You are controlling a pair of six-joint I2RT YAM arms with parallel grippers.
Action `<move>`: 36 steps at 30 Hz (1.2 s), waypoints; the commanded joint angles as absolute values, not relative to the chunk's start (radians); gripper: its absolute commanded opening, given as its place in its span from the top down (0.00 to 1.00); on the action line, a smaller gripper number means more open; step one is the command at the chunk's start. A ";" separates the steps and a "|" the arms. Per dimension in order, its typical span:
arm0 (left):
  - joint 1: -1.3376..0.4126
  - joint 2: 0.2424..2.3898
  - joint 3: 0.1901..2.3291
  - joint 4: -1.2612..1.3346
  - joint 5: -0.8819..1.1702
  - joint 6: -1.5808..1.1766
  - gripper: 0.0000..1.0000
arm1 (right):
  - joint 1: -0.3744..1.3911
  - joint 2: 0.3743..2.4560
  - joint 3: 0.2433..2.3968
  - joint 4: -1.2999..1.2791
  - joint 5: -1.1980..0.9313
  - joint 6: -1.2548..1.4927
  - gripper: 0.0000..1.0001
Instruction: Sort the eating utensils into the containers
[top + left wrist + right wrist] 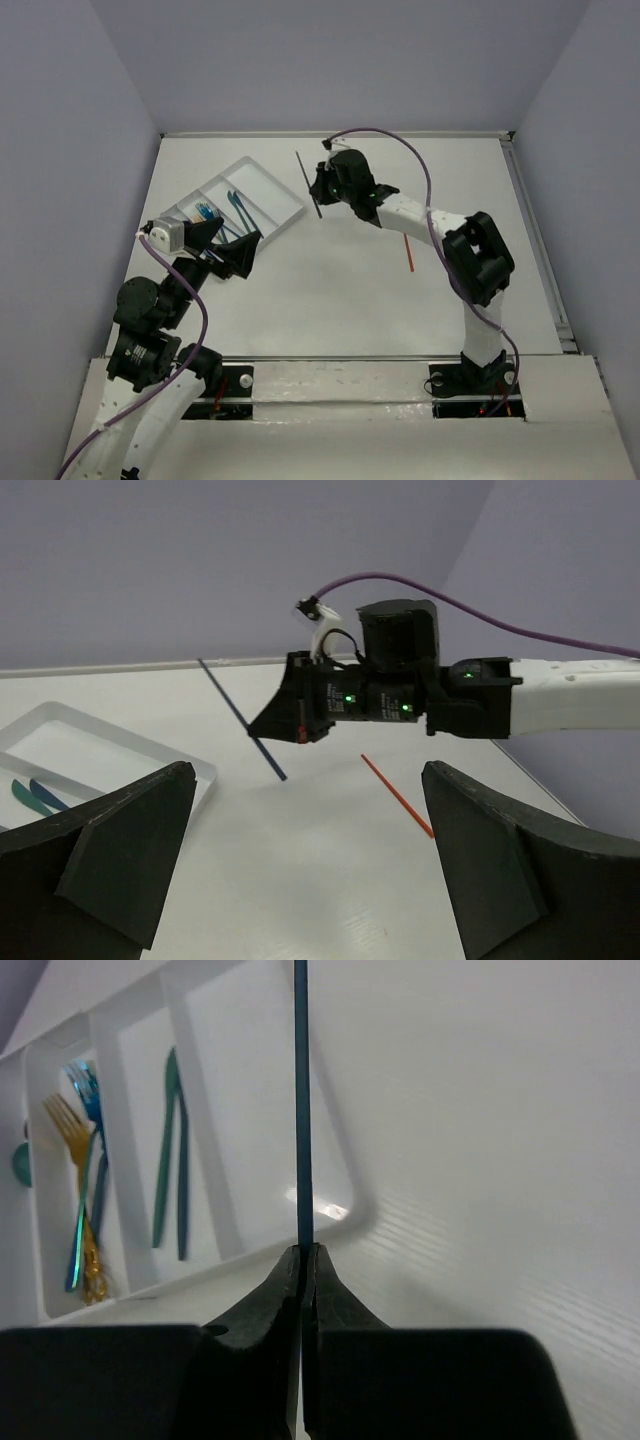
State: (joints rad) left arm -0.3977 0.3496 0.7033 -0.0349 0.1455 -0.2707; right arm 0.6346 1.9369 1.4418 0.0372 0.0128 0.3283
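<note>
This looks like a robotics lab test cell. Plain lavender walls (70,150) enclose a white counter (330,290) beyond the fingers (120,850). A purple cable (381,131) loops along a bolted-down robot arm (410,212).

Top cam overhead from near side, looking down. Left wrist low, faces right arm (540,695). Right wrist close above tray (352,1200), seen in all views.

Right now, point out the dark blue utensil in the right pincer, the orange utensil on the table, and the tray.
dark blue utensil (301,1110): right wrist view, mid-shaft.
orange utensil (395,795): left wrist view, mid-shaft.
tray (270,192): top view, bare compartment floor.
</note>
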 commanded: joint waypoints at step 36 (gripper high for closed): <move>-0.402 0.354 0.733 0.018 0.155 -0.265 0.01 | 0.462 1.672 1.114 -0.011 0.233 0.414 0.56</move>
State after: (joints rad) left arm -0.3977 0.3561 0.7033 -0.0345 0.1390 -0.2707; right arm 0.6533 1.7981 1.3731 0.0292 0.1143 0.2768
